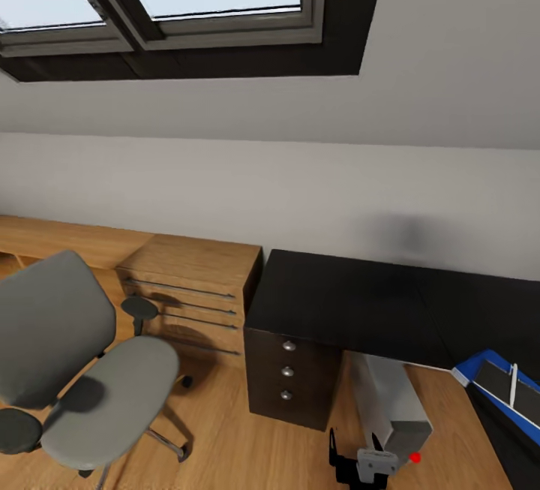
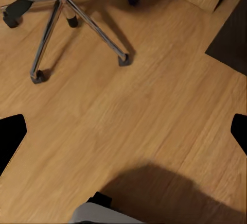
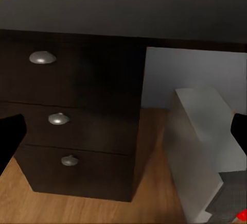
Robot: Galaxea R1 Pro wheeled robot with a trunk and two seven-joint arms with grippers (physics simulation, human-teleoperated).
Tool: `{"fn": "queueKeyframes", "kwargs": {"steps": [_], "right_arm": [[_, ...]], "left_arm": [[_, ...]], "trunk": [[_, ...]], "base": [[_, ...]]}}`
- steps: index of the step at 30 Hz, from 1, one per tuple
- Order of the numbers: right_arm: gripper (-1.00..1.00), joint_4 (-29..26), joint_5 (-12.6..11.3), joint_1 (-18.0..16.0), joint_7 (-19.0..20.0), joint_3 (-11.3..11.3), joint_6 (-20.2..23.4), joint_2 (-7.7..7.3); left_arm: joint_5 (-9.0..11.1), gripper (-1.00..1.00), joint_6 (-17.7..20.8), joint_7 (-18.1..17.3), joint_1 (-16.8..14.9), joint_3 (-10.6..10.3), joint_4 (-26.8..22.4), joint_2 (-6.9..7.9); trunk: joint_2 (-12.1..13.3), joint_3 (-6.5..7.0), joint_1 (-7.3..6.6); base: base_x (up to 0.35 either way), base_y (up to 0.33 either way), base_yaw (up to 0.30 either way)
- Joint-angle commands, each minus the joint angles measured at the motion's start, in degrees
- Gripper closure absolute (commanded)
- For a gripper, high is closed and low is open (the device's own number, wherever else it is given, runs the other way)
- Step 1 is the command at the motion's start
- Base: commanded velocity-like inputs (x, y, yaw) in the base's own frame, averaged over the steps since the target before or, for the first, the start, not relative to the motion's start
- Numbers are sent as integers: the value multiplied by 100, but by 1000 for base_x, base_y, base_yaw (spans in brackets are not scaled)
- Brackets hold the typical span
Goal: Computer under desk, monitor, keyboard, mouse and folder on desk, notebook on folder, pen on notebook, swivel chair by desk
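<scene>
At far left the swivel chair (image 1: 82, 370) stands well apart from the desk (image 1: 360, 302); the computer (image 1: 390, 400) lies lengthwise under it. Right gripper (image 1: 364, 464), nearest, jaws apart, faces the computer; left gripper's fingers (image 2: 11, 136) spread.

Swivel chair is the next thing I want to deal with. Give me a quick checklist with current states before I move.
1. Swivel chair next to the desk: not ok, it stands apart on the wooden floor in front of the wooden chest of drawers.
2. Chair seat free of the folder: ok, the seat is bare.
3. Folder on the desk with notebook and pen stacked: ok in the head view.
4. Computer under the desk: ok, it sits beside the dark drawer unit.
5. Monitor, keyboard and mouse placement: cannot tell.
6. Both grippers free to push: ok, nothing is between the fingers in the wrist views.
</scene>
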Motion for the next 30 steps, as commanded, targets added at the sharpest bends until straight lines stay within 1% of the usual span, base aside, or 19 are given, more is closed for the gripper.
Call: {"fn": "queueKeyframes", "kwargs": {"steps": [1,4,8,23,27,30], "right_arm": [[-100,8,28,11,-60,38,-38,0],[-100,4,29,29,-60,38,-70,-2],[-100,5,31,37,-60,38,-71,-2],[-100,6,38,41,-59,45,-68,-28],[-100,6,38,41,-57,46,-64,-35],[-100,6,38,41,-55,46,-60,-37]], "left_arm": [[50,-100,-139,37,-1,-37,27,8],[49,-100,-263,32,-1,-39,68,20],[49,-100,-321,30,-1,-42,89,27],[57,-100,-340,29,-1,-51,175,30],[57,-100,-340,29,-1,-52,203,30],[57,-100,-337,29,-1,-48,209,30]], "trunk": [[-11,-10,3],[-11,-10,3],[-11,-10,3],[-11,-10,3],[-11,-10,3],[-11,-10,3]], "base": [[0,0,283],[0,0,283],[0,0,284],[-2,0,285],[-97,0,286],[-240,7,287]]}}
